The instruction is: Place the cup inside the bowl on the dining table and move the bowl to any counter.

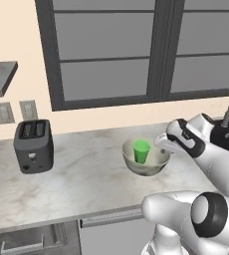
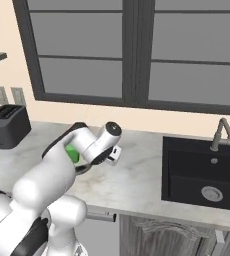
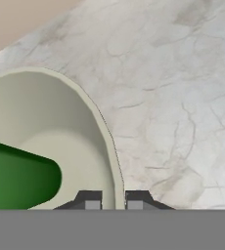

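Above the marble worktop [image 1: 76,174] below the window [image 1: 136,50] hangs the bowl [image 1: 151,164], with the green cup [image 1: 141,151] standing upright inside it. The pincer [image 3: 113,201] is clamped on the bowl's right rim, one fingertip [image 3: 89,200] inside the wall and the other outside, as the hand view shows. A dark toaster [image 1: 33,145] stands well to the bowl's left near the wall, and a black sink [image 2: 202,172] with its faucet [image 2: 222,132] lies to the right.
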